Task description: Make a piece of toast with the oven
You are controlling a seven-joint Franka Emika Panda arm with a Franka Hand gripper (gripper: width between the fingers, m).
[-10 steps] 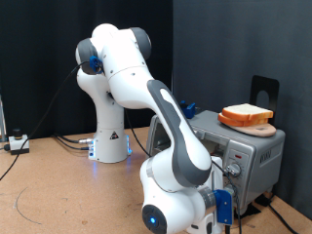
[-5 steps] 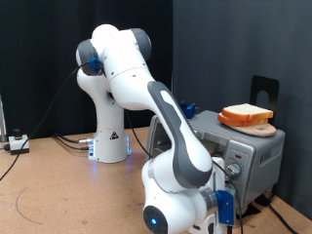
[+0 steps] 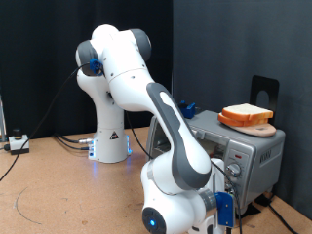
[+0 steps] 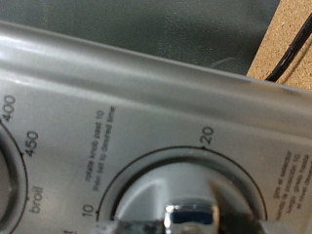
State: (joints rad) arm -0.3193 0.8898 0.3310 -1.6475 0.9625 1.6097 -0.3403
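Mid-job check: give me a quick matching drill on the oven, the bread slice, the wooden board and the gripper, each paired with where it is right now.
Things:
1. oven
2. bread slice
3. wooden board
4. gripper

Places:
A. lying on the board
B. at a knob on the oven's front panel
C. on the oven's roof
D. on the table at the exterior view's right

Pairs: 1-D, 2-A, 3-C, 4-B

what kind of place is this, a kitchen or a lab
Probably a robot lab, not a kitchen: a white Franka arm stands on a bare cork-brown tabletop before black curtains, with cables trailing. The only kitchen items are a toaster oven and the bread and wooden board on it.
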